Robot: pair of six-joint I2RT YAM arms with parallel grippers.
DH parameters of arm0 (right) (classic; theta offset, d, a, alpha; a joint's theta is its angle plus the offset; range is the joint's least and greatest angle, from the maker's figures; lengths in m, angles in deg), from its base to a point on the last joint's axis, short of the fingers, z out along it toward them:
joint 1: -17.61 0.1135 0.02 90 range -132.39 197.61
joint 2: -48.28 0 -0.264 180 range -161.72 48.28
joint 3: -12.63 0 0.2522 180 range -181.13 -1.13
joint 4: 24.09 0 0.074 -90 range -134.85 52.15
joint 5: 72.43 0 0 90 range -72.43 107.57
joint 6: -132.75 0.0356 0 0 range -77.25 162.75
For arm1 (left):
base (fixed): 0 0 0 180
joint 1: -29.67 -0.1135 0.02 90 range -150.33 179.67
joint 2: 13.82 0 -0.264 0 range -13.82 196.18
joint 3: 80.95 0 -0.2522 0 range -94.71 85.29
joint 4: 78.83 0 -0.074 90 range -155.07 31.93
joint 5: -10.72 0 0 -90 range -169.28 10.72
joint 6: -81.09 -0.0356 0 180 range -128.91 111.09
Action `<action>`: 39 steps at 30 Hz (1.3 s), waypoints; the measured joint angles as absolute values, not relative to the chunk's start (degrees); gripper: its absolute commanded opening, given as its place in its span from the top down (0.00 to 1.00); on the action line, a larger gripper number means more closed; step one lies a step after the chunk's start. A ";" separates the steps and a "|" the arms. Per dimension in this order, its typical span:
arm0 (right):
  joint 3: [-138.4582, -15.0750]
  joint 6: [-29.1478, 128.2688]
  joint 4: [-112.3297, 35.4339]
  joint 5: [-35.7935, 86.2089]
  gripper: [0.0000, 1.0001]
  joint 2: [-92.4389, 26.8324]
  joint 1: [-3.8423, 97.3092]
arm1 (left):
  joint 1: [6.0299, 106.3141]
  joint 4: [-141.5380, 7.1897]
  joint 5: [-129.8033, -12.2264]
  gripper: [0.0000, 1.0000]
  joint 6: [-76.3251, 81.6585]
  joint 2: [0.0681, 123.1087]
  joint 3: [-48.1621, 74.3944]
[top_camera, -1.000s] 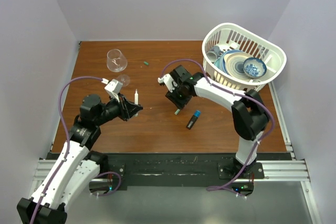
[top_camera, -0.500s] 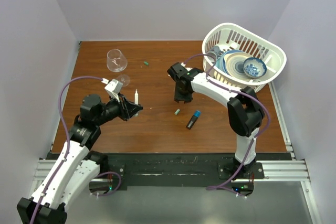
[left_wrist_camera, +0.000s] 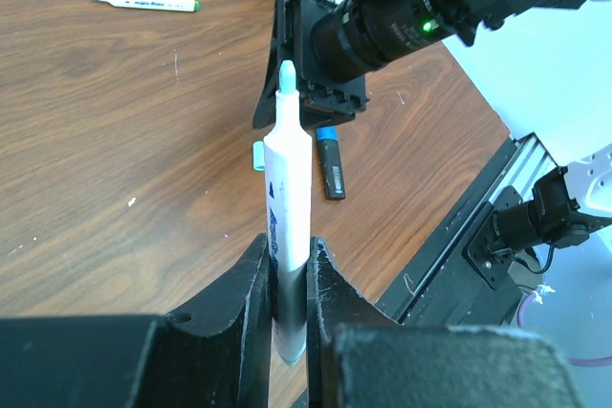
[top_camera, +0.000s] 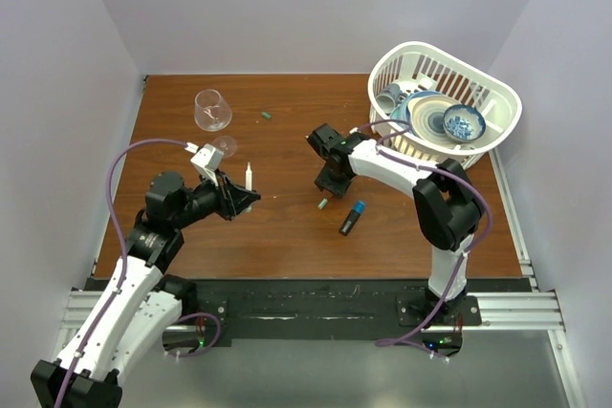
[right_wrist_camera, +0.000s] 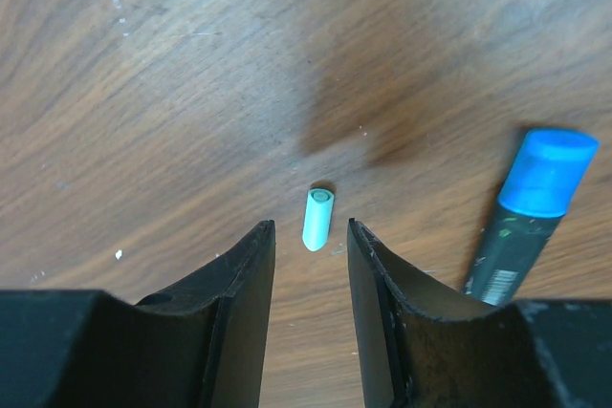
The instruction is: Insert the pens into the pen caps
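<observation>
My left gripper (top_camera: 245, 194) (left_wrist_camera: 290, 253) is shut on a white pen (left_wrist_camera: 289, 188) and holds it upright above the table; the pen also shows in the top view (top_camera: 249, 177). My right gripper (top_camera: 328, 187) (right_wrist_camera: 311, 236) is open and low over the table. A tiny green cap (right_wrist_camera: 317, 219) (top_camera: 323, 204) lies flat just past its fingertips, in line with the gap. A black marker (top_camera: 351, 221) (right_wrist_camera: 507, 255) with a blue cap (right_wrist_camera: 548, 171) on it lies to the right. A second white pen (left_wrist_camera: 143, 3) lies on the table in the left wrist view.
A white basket (top_camera: 504, 126) of dishes stands at the back right. A clear glass (top_camera: 212, 110) stands at the back left. A small green piece (top_camera: 265, 115) lies near the back. The table's front edge and rail (left_wrist_camera: 497, 226) are close.
My right gripper drew back from the green cap, turned its wrist, and has come down towards it again. The cap lies where it was. The left arm and its pen have not moved.
</observation>
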State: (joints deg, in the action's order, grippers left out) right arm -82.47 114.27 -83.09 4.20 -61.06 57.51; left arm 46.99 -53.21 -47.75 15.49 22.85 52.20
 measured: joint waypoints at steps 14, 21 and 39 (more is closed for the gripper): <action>-82.60 122.05 -84.09 4.81 0.60 -66.20 59.25 | 46.99 -53.39 -47.35 1.00 15.47 22.69 52.20; -83.15 123.37 -84.86 3.46 0.63 -66.53 59.63 | 46.99 -53.39 -47.38 1.00 15.47 22.45 52.20; -79.52 120.63 -81.86 1.80 0.98 -64.52 60.09 | 46.99 -53.45 -47.38 1.00 16.10 22.65 52.20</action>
